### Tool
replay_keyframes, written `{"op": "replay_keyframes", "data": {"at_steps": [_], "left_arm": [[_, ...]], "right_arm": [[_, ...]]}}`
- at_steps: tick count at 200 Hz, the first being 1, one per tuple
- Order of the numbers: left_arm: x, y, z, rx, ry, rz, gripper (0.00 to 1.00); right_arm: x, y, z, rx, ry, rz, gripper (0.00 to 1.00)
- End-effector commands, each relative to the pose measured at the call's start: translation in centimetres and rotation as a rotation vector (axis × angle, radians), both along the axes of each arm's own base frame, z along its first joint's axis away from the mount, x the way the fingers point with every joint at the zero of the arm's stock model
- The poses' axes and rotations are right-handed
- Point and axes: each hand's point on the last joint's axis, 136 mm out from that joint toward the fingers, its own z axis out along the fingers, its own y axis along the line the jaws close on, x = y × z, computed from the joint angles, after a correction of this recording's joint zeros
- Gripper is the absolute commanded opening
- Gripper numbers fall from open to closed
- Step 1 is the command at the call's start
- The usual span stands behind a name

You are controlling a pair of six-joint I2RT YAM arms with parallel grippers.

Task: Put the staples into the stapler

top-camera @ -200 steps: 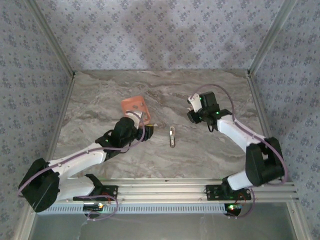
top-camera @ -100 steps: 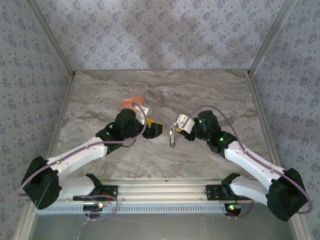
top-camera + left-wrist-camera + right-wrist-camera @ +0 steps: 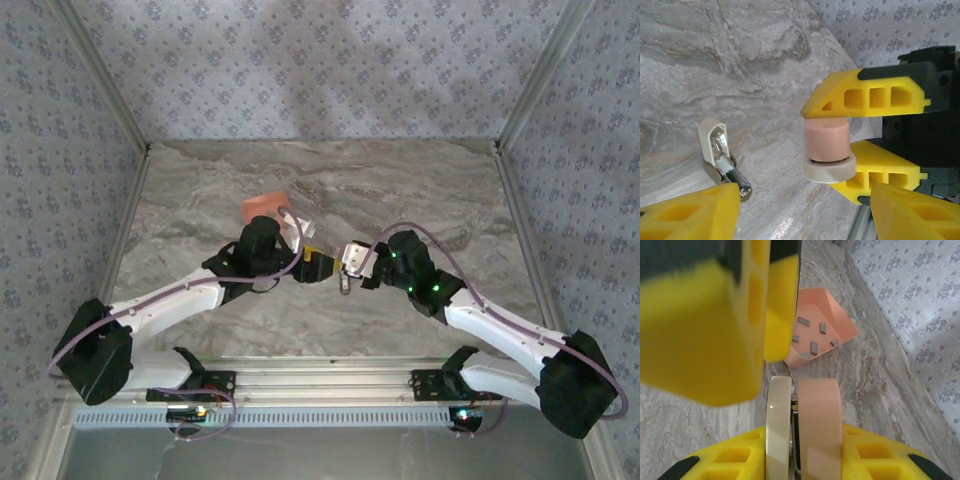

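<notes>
The stapler (image 3: 722, 157), slim silver metal with a cream end, lies on the marble just beside my left gripper's lower-left finger (image 3: 690, 212). In the top view the stapler (image 3: 345, 284) sits right below both grippers. My left gripper (image 3: 800, 215) (image 3: 318, 266) is open with nothing between its fingers. My right gripper (image 3: 352, 256) (image 3: 802, 440) is shut on a short pink and cream piece (image 3: 826, 149) (image 3: 805, 425), held in front of the left gripper. The staples (image 3: 810, 346), several small grey strips, lie in the salmon tray (image 3: 840, 320).
The salmon tray (image 3: 264, 207) stands behind the left wrist, partly hidden by it. A blurred yellow finger of the left gripper (image 3: 700, 325) hangs close in front of the right wrist camera. Patterned walls enclose the marble table (image 3: 420, 190).
The right arm swung left and toward the front with its piece. The left gripper slid right and its jaws narrowed a little. Both now meet above the stapler.
</notes>
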Motion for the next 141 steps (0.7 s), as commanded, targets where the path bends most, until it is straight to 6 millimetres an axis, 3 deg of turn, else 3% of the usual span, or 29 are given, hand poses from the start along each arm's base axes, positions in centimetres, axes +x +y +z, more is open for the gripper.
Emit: {"op": "replay_keyframes", "data": {"at_steps": [1, 70, 141], "left_arm": [[0.0, -1.3, 2.1, -0.071, -0.015, -0.042, 0.68], [1.1, -2.1, 2.6, -0.134, -0.016, -0.003, 0.61], [1.0, -2.8, 1.5, -0.134, 0.036, -0.029, 0.39]], "right_arm": [[-0.2, 0.9, 0.7, 0.027, -0.035, 0.032, 0.32], [-0.7, 1.6, 0.6, 0.05, -0.034, 0.057, 0.32], [-0.5, 1.7, 1.2, 0.095, -0.035, 0.038, 0.32]]}}
